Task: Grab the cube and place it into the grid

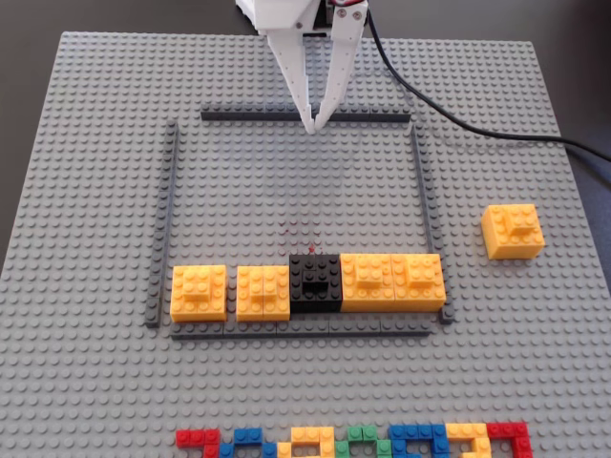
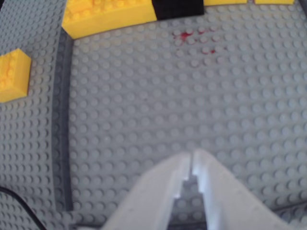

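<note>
Light-grey studded baseplate (image 1: pixel 86 143) fills most of the fixed view, lying on a dark table (image 1: pixel 592 57)

The grid (image 1: pixel 170 191): square outline of thin dark-grey strips on the baseplate; far strip, left strip, right strip and near strip all visible in the fixed view. In the wrist view one strip (image 2: pixel 62 120) runs down the left side

Row of blocks inside the grid, along its near strip, fixed view left to right: yellow block with raised top (image 1: pixel 199 292), flat-topped yellow block with middle seam (image 1: pixel 263 292), black block (image 1: pixel 315 283), then two yellow blocks (image 1: pixel 392 281) set tight together. Black block touches its neighbours on both sides

Multicoloured row of small bricks (image 1: pixel 353 442) at the near edge of the baseplate, partly cut off by the frame

The cube (image 1: pixel 513 231): yellow-orange, smaller raised brick on top, sits on the baseplate outside the grid, to the right of its right strip and well apart from it. In the wrist view it (image 2: pixel 13 75) shows at the left edge

Gripper (image 1: pixel 312 122), white, over the grid's far strip; fingers pressed together at the tips, holding nothing (image 2: pixel 192 160). Black cable (image 1: pixel 458 122) trails off to the right

Small red specks (image 2: pixel 194 39) on the studs near the black block
</note>
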